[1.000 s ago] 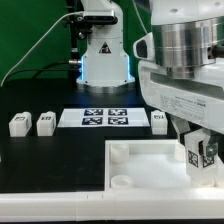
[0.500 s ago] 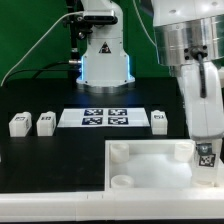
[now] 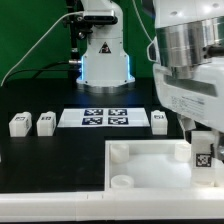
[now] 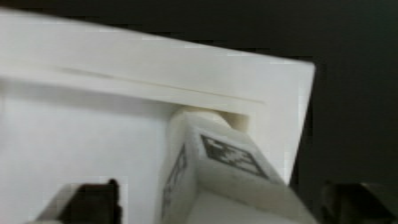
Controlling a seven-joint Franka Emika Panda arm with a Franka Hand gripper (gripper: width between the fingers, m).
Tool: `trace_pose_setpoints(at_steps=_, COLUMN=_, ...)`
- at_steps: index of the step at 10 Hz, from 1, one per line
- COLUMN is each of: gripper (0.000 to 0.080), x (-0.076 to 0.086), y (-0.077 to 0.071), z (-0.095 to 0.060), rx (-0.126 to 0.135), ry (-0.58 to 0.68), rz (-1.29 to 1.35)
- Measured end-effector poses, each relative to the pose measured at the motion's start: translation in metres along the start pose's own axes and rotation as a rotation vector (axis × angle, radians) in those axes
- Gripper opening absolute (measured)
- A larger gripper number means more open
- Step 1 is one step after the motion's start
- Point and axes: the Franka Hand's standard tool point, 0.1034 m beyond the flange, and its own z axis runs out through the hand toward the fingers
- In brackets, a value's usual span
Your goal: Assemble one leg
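The black table (image 3: 40, 160) carries everything. The arm (image 3: 190, 60) fills the exterior view from one o'clock to three o'clock, reaching down over the near right corner of the big white panel (image 3: 150, 165), which lies across the five o'clock part of that view. The marker board (image 3: 105, 118) lies flat at the middle. One spare leg (image 3: 159, 121) sits at its three o'clock end, and a pair of spare legs (image 3: 19, 124) sits well out toward nine o'clock.

The leg (image 3: 203, 152) in hand stands upright on the panel's corner at four o'clock in the exterior view, its tag facing the camera. In the wrist view it sits between the jaws, which are spread wide and clear of it on both sides, gripping nothing. I cannot tell how deep the leg sits in its socket.

This looks like a pause between grips while the leg is fixed in. To do it well, centre the jaws over the leg, close squarely on its flat sides and turn about the leg's own axis. Press down lightly, so the leg stays upright and the panel does not slide.
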Motion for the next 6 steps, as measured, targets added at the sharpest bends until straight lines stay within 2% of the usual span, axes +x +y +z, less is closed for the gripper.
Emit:
trace_pose_setpoints(at_steps=5, gripper=0.0649, x=0.003, y=0.0, z=0.0, rx=-0.013, ry=0.002, rz=-0.56)
trace_pose_setpoints(at_steps=6, gripper=0.0649, x=0.012, y=0.0, z=0.0, rx=-0.036, ry=0.02, rz=-0.768)
